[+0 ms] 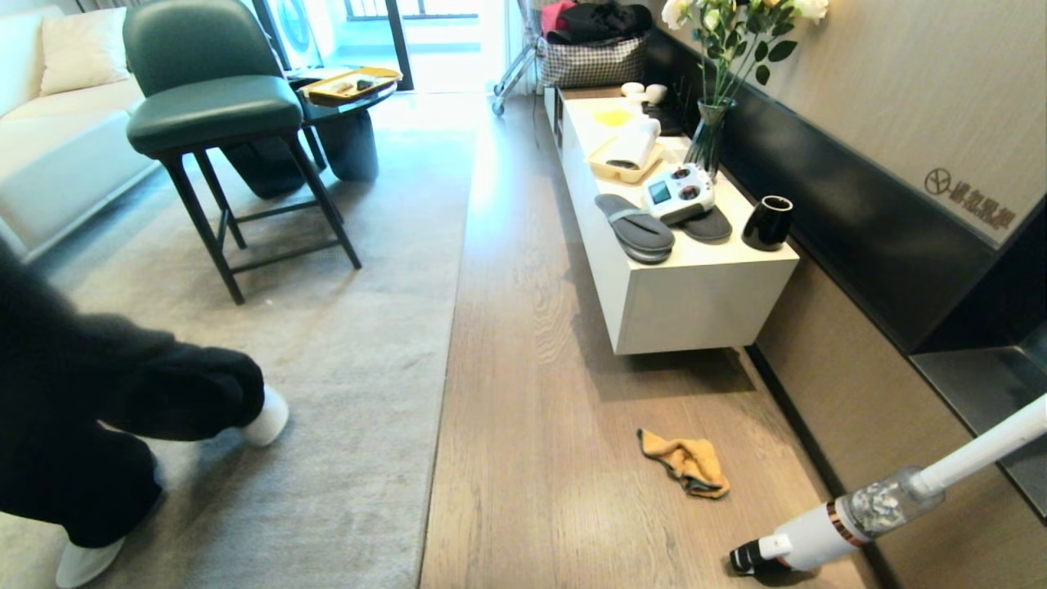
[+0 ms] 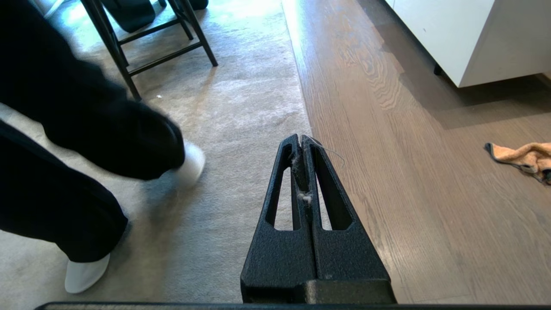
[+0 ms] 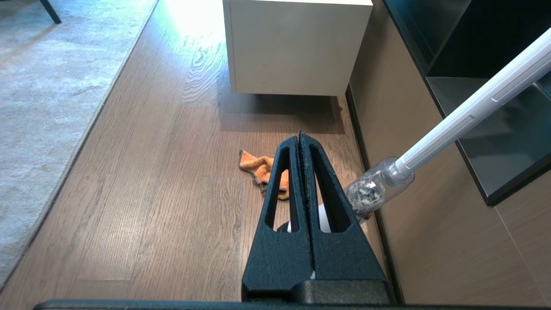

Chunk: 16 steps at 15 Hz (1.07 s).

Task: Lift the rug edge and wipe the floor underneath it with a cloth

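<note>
The pale grey rug [image 1: 352, 343] lies flat over the left half of the room, its straight edge running along the brown wood floor [image 1: 540, 393]. An orange cloth [image 1: 687, 463] lies crumpled on the floor near the white cabinet. Neither arm shows in the head view. My left gripper [image 2: 300, 138] is shut and empty, with lint on its pads, hanging above the rug [image 2: 241, 107] edge; the cloth [image 2: 523, 157] is far off to one side. My right gripper [image 3: 298, 137] is shut and empty above the floor [image 3: 163, 181], with the cloth [image 3: 256, 167] partly hidden behind its fingers.
A person in dark trousers [image 1: 98, 409] and white slippers walks on the rug at the left. A white stick vacuum [image 1: 867, 511] leans by the wall at the right. A white low cabinet [image 1: 679, 286] holds slippers, a controller and a vase. A green stool [image 1: 221, 123] stands on the rug.
</note>
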Motion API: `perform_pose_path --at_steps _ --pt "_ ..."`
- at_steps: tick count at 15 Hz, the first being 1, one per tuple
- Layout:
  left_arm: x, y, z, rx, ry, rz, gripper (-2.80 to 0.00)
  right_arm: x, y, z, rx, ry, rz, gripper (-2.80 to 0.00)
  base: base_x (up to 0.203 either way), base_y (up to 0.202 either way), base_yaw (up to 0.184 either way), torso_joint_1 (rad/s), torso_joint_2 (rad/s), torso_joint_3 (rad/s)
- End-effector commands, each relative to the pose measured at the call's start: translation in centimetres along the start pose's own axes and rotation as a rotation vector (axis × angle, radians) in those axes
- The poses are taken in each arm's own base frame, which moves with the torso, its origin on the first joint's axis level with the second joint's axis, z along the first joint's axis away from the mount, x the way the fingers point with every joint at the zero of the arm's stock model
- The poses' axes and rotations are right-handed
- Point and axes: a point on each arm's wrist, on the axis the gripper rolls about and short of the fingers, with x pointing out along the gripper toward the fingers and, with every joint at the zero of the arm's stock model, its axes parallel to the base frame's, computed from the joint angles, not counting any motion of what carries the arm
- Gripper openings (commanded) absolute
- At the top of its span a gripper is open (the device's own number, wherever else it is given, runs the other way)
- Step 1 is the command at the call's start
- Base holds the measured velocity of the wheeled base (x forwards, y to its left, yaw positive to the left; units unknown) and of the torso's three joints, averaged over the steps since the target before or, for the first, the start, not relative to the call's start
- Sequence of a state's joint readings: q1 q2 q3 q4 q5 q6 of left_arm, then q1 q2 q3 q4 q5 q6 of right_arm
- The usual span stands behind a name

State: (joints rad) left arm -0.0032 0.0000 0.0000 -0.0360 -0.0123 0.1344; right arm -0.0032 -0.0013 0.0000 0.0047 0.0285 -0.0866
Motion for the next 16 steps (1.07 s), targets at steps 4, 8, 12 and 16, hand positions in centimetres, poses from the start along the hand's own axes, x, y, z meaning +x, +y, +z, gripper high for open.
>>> perform_pose_path --at_steps 4,8,12,16 --pt "0.0 0.0 0.01 0.001 -0.001 0.0 -2.8 0.01 0.0 0.0 -0.001 0.001 0.001 -2.8 0.0 0.0 0.0 0.0 0.0 0.0" --pt "0.0 0.0 0.01 0.001 -0.001 0.0 -2.8 0.01 0.0 0.0 -0.001 0.001 0.001 -2.8 0.0 0.0 0.0 0.0 0.0 0.0" --pt "0.0 0.0 0.01 0.001 -0.001 0.0 -2.8 0.01 0.0 0.0 -0.001 0.001 0.001 -2.8 0.0 0.0 0.0 0.0 0.0 0.0" --pt "0.0 0.0 0.01 0.001 -0.001 0.0 -2.8 0.01 0.0 0.0 -0.001 0.001 0.001 -2.8 0.0 0.0 0.0 0.0 0.0 0.0"
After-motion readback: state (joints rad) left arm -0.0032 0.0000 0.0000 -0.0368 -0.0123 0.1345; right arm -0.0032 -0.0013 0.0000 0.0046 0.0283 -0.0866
